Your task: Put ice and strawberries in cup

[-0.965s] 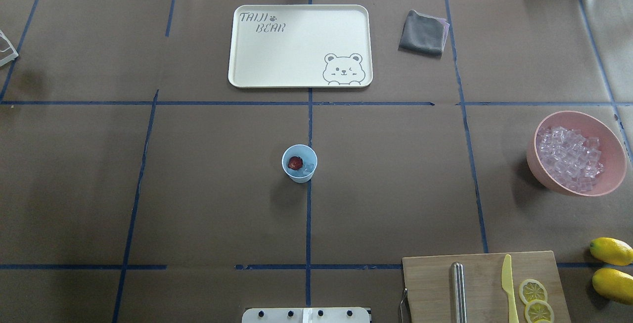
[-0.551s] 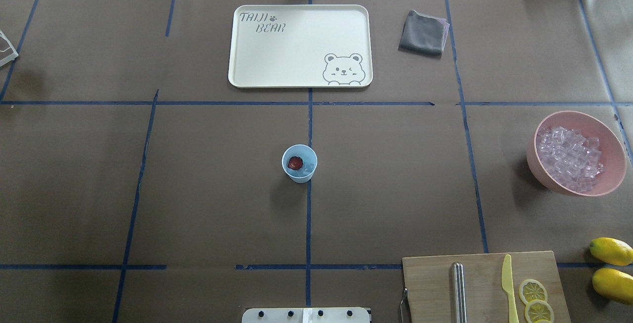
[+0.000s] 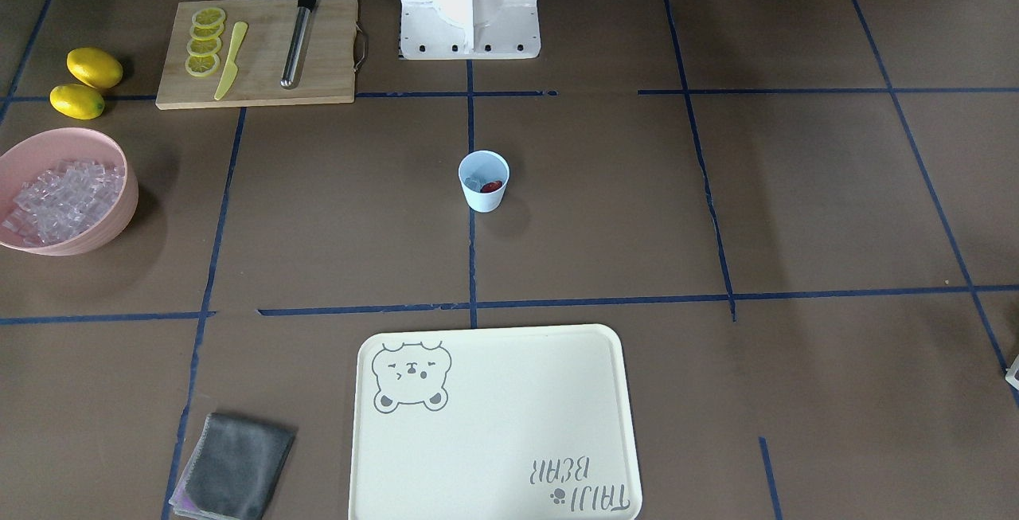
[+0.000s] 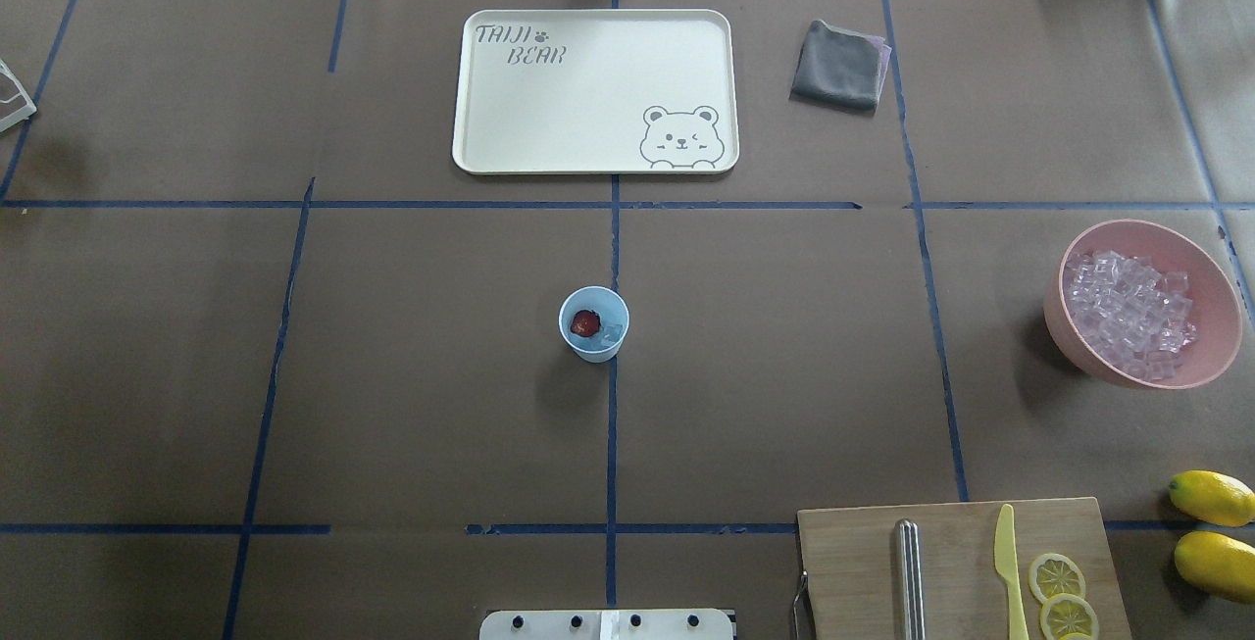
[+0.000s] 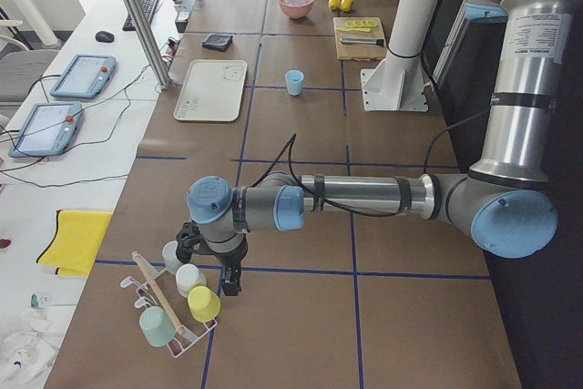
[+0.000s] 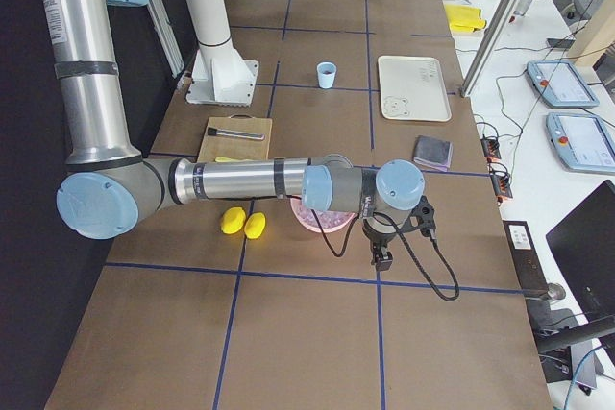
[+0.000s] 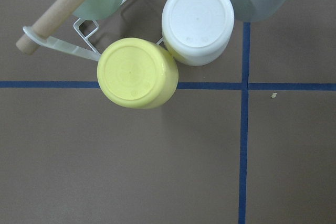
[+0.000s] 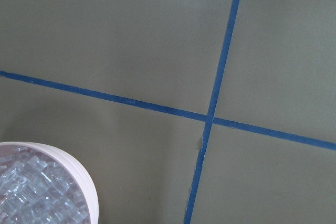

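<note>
Cup [image 4: 594, 354] mid-table, well apart from tray [image 4: 588, 81], bowl [image 4: 1218, 321], board [image 4: 853, 562].

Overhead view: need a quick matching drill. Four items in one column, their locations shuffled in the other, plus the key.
Things
1. strawberry
2. yellow knife
3. grey cloth
4. ice heap

Places
A. on the cutting board
B. in the pink bowl
C. inside the cup
D. on the table, beside the tray

Pairs: 1-C, 2-A, 3-D, 4-B
</note>
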### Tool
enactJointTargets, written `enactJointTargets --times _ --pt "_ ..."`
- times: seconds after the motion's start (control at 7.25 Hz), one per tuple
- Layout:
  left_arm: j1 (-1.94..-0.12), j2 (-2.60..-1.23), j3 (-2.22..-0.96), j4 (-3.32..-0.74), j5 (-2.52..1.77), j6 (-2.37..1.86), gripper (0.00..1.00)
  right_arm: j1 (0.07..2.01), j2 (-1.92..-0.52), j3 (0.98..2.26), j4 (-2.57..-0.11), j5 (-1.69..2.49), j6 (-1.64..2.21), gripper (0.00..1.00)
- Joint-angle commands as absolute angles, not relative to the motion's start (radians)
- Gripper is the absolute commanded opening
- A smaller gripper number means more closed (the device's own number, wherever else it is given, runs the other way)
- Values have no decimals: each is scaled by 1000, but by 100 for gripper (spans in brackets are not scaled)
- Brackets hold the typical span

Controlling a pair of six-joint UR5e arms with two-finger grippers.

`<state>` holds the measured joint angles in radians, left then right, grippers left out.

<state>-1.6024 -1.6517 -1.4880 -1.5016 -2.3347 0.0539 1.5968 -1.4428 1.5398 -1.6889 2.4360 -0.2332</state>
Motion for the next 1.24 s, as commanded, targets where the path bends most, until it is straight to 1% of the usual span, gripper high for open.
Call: enactJointTargets --times 0.0,0.41,0.69,1.1 --pt "-1598 -1629 -1486 -1502 -2398 54 100 1597 -1443 1539 -1689 2436 -233 100" --pt "-1594 -1626 -1485 -1502 -2393 55 100 1597 -1447 1539 -1689 2434 -233 100" --pt "-1594 -1626 -1485 -1502 -2391 55 100 1597 -1450 1510 -1689 2436 -233 100" --pt "-1594 -1626 -1485 -1502 -2391 55 100 1638 -1476 1502 -1689 2433 -242 100"
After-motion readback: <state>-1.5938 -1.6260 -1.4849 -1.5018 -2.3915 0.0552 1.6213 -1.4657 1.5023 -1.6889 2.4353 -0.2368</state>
